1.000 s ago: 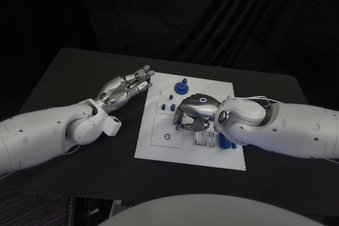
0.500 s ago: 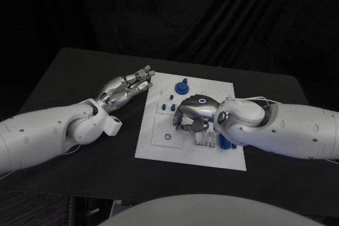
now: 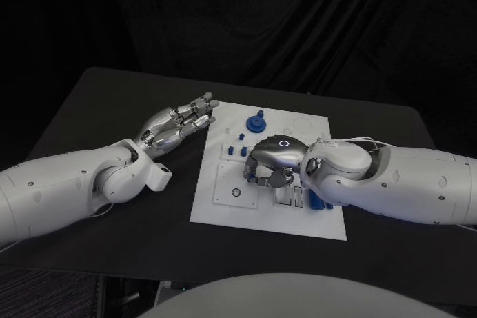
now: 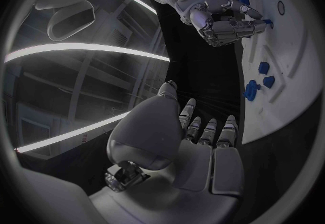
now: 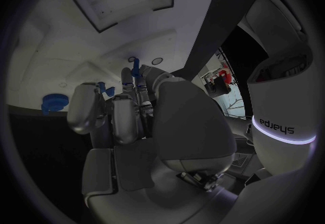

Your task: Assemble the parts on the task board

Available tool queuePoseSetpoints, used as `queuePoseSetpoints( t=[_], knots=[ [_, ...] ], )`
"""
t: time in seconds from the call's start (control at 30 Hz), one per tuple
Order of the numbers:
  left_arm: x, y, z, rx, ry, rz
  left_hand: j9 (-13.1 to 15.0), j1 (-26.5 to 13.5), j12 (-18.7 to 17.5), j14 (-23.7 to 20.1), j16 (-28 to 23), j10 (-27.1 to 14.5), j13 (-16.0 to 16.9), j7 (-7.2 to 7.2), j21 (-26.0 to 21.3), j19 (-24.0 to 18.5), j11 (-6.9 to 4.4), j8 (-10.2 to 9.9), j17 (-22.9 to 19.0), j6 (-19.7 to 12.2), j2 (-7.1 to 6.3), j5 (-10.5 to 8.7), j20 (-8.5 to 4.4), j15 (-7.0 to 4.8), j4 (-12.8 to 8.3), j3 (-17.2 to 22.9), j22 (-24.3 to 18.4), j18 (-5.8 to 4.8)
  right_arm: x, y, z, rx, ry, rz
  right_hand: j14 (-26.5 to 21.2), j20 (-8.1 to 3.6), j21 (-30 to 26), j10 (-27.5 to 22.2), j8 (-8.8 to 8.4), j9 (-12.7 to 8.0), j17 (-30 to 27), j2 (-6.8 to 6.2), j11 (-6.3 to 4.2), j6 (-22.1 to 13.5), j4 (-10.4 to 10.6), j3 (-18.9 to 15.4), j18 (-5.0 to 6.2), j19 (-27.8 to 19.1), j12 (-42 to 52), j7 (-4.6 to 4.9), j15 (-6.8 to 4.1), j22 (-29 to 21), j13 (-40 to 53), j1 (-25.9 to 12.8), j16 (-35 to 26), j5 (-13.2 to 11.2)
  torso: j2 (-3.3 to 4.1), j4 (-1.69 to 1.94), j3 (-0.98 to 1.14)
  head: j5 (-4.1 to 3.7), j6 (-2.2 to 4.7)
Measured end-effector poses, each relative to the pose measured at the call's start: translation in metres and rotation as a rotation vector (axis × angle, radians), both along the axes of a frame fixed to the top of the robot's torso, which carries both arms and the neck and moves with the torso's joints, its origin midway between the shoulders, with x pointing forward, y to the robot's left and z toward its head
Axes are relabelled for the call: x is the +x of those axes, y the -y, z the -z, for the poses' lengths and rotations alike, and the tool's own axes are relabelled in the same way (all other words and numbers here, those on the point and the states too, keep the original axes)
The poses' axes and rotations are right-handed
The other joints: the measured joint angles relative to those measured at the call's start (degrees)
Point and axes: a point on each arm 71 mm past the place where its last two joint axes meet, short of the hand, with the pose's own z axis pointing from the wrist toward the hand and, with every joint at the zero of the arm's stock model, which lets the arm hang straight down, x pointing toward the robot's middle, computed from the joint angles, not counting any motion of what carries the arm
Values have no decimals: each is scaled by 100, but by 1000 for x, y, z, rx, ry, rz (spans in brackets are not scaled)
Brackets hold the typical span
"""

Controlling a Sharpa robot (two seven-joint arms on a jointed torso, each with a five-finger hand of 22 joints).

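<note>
Head view: the white task board (image 3: 298, 221) lies in the middle of the black table (image 3: 89, 104), with small blue parts on it. A blue gear-like part with a knob (image 3: 256, 123) stands near its far edge, two small blue pegs (image 3: 236, 150) lie just beside the right hand, and a long blue piece (image 3: 315, 199) lies close under the right forearm.

The right hand (image 3: 270, 163) is over the middle of the board, its fingers curled downward towards the surface. In the left wrist view the fingertips (image 4: 252, 25) seem to pinch a small blue part (image 4: 267, 21) close to the board; the right wrist view also shows a blue piece (image 5: 135, 67) at the fingertips, though how firm the hold is cannot be told.

The left hand (image 3: 179, 122) hangs over the table just beside the board's left edge, fingers straight and slightly apart, holding nothing. The left wrist view shows its fingers (image 4: 206, 131) extended alongside the board's edge.
</note>
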Motion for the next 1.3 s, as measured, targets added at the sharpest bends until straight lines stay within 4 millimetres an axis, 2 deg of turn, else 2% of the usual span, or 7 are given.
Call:
queuePoseSetpoints(
  t=[1.0, 1.3],
  knots=[
    [0, 0, 1, 0, -5, 4, -1, 23, 0, 0, 0, 0, 0, 0, 0, 0, 0, 0, -4, 0, 23, 23, 0, 0, -17, 17, -4, 0, 1, -1, 2, -11, 23, -7, 0, 0, 0, 20, -21, 0, 1, 0, -5, 0, -41, 41, 0, 0, 3, 0, 0, -2, 5, 0, 0, 28, 0, -2, 1, 2, 0],
    [0, 0, 2, 0, -7, 5, -2, 23, 0, 0, 0, -4, 0, 21, 0, 0, 37, 0, -3, 21, 23, 23, 0, 0, -17, 17, -4, 0, 2, -1, 4, -14, 27, -5, 0, 0, 0, 29, -21, 0, 1, -1, -9, 0, -58, 58, 0, 0, 14, 0, 0, -2, 11, -1, 0, 28, 0, -1, 0, 8, 0]
  ],
)
